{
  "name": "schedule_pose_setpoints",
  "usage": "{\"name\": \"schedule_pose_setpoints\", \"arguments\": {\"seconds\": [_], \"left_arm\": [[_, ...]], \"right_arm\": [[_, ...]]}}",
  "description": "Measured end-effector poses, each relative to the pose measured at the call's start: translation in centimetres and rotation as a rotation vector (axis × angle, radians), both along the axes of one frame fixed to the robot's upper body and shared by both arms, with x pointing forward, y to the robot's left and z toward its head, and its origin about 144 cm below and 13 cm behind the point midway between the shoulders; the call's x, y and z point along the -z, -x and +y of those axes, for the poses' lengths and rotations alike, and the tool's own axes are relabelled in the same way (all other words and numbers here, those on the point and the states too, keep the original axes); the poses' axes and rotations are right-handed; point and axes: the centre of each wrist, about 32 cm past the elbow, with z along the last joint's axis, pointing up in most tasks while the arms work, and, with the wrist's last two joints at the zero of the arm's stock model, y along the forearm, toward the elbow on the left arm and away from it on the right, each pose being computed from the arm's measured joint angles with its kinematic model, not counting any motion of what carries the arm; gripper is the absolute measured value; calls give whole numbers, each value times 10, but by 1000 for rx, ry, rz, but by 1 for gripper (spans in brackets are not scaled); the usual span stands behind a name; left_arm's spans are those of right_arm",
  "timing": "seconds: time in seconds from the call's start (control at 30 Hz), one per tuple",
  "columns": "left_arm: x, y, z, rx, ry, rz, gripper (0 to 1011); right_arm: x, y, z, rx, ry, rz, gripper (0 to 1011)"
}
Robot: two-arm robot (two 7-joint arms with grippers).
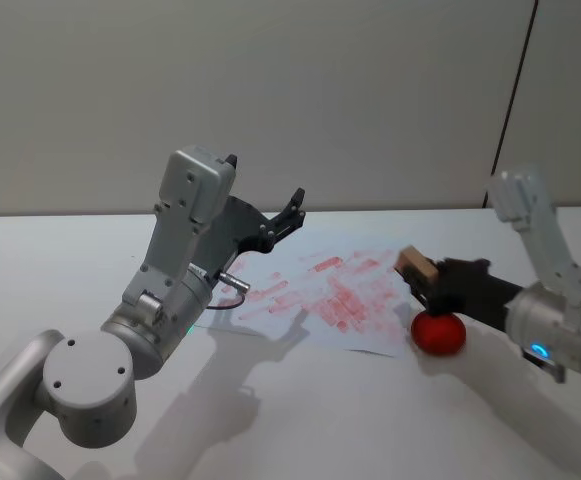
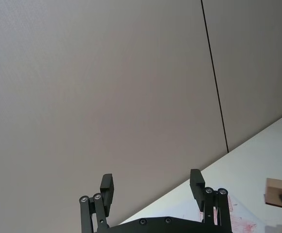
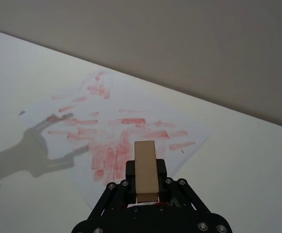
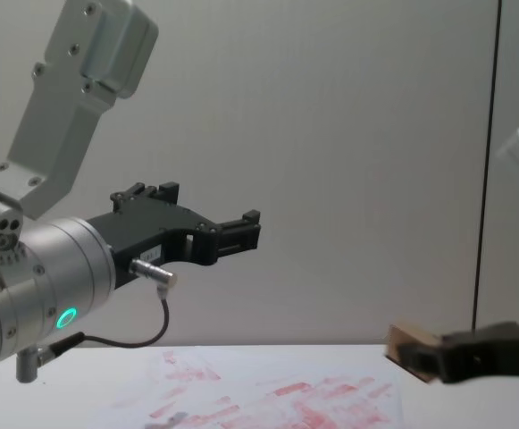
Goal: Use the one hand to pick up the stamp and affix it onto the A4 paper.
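Observation:
The stamp (image 1: pixel 416 267), a light-brown wooden block, is held above the right edge of the A4 paper (image 1: pixel 320 293), with my right gripper (image 1: pixel 428 281) shut on it. In the right wrist view the stamp (image 3: pixel 145 167) stands between the black fingers of the right gripper (image 3: pixel 146 190), over the near edge of the red-smeared paper (image 3: pixel 116 126). From the chest view the stamp (image 4: pixel 410 349) hangs clearly above the table, by the paper's right edge. My left gripper (image 1: pixel 292 212) is open, raised high over the paper's far left side, holding nothing.
A round red object (image 1: pixel 438 332) sits on the white table (image 1: pixel 300 420) just under the right gripper, beside the paper's right corner. The left arm's big grey links (image 1: pixel 160 300) rise at the front left. A plain wall stands behind the table.

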Motion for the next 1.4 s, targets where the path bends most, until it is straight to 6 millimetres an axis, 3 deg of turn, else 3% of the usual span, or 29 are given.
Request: {"name": "schedule_pose_setpoints", "arguments": {"seconds": [0.3,0.57,1.4], "left_arm": [[0,0,0,0,0,0,1001],[0,0,0,0,0,0,1001],[0,0,0,0,0,0,1001]], "right_arm": [[7,11,-22,12,59,43,221],[12,13,-28,4,95,67,221],[28,2,-16,-25,139,81,244]]}}
